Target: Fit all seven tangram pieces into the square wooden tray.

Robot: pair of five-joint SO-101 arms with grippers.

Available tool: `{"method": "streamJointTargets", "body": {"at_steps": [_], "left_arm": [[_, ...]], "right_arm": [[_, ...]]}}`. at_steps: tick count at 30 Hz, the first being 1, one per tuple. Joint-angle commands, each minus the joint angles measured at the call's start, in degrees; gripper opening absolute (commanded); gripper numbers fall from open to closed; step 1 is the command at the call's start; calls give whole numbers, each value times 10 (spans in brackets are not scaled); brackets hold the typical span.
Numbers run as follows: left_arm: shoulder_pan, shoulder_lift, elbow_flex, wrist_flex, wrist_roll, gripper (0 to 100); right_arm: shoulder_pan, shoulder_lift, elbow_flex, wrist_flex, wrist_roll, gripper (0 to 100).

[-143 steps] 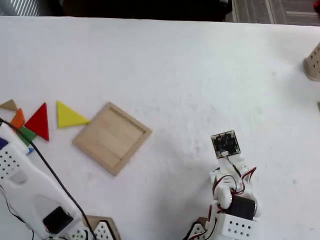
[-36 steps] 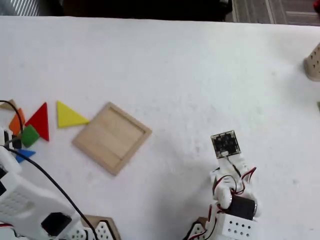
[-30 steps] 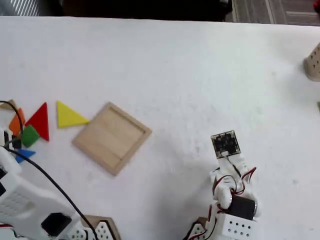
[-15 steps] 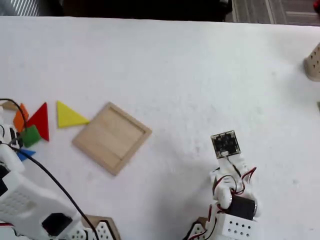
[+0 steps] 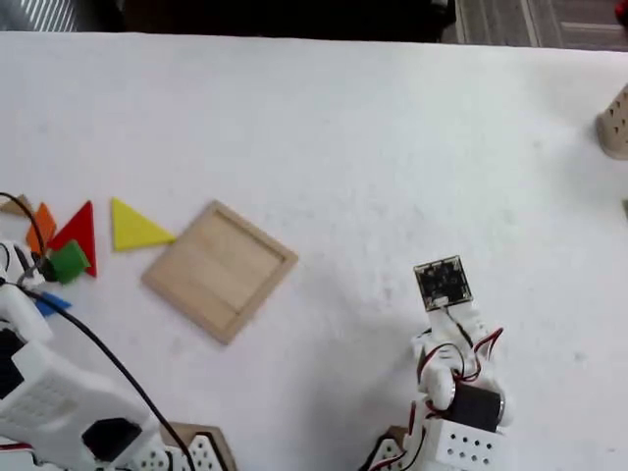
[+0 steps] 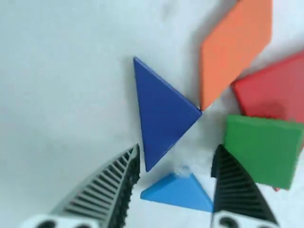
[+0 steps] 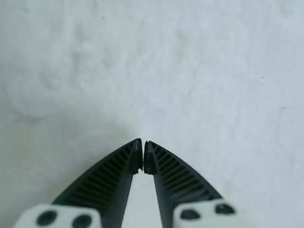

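Note:
The square wooden tray lies empty, left of the table's middle. To its left lie a yellow triangle, a red triangle, an orange parallelogram, a green square, a blue piece and a tan piece. My left gripper is open just above the table, over a dark blue triangle and a light blue triangle. The green square sits against the outer side of one finger, overlapping the red triangle. My right gripper is shut and empty over bare table.
The left arm and its black cable fill the near left corner. The right arm stands at the near edge, right of centre. A perforated tan block stands at the far right edge. White cloth spreads between tray and right arm.
The left arm moved at the left edge and still partly covers the pieces. Over the last second the green square slid toward the red triangle and the orange piece shifted slightly. The right arm stayed still.

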Motion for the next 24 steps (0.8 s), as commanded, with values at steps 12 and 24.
{"method": "streamJointTargets", "body": {"at_steps": [12, 24], "left_arm": [[-5, -10, -8, -29, 129, 272], [-14, 167, -178, 4, 130, 272]], "right_arm": [[23, -5, -6, 4, 9, 18], [23, -5, -6, 4, 9, 18]]}}
